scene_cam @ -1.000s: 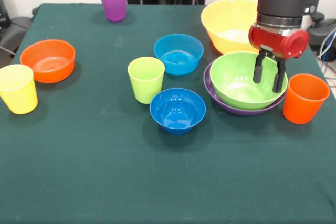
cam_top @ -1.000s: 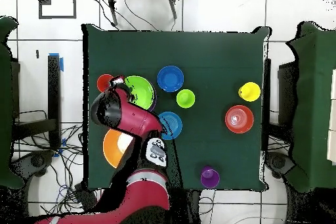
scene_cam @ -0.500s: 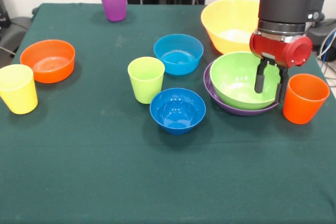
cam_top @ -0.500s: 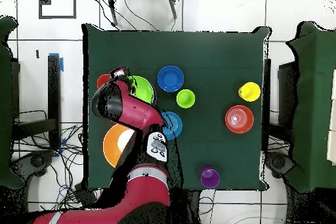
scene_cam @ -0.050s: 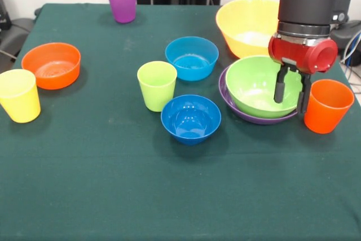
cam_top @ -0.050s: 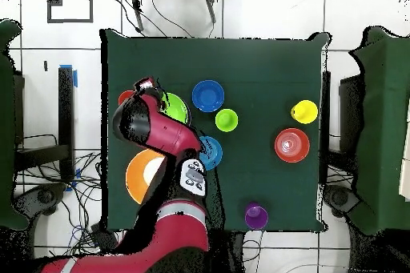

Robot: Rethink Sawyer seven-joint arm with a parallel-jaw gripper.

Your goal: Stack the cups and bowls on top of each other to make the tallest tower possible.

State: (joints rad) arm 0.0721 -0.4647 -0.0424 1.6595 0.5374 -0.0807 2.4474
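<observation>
My gripper [scene_cam @ -0.050s: 291, 92] hangs open over the right rim of the lime green bowl [scene_cam @ -0.050s: 254, 86], which is nested in the purple bowl [scene_cam @ -0.050s: 251, 117]. One finger is inside the green bowl and the other is just left of the orange cup [scene_cam @ -0.050s: 328, 106]. Nothing is held. Behind stands the large yellow-orange bowl [scene_cam @ -0.050s: 245, 22]. A light blue bowl [scene_cam @ -0.050s: 192, 57], a dark blue bowl [scene_cam @ -0.050s: 190, 118] and a lime green cup [scene_cam @ -0.050s: 157, 84] sit mid-table. At the left are the orange bowl [scene_cam @ -0.050s: 52, 64] and the yellow cup [scene_cam @ -0.050s: 20, 95]. The purple cup [scene_cam @ -0.050s: 122, 1] stands at the far edge. In the overhead view the arm [cam_top @ -0.050s: 152, 130] hides the gripper.
The green cloth table [scene_cam @ -0.050s: 113, 184] ends close to the right of the orange cup. Cables and chairs ring the table [cam_top @ -0.050s: 272, 62] in the overhead view.
The gripper has shifted slightly nearer the front camera, toward the orange cup. Cups and bowls have not moved.
</observation>
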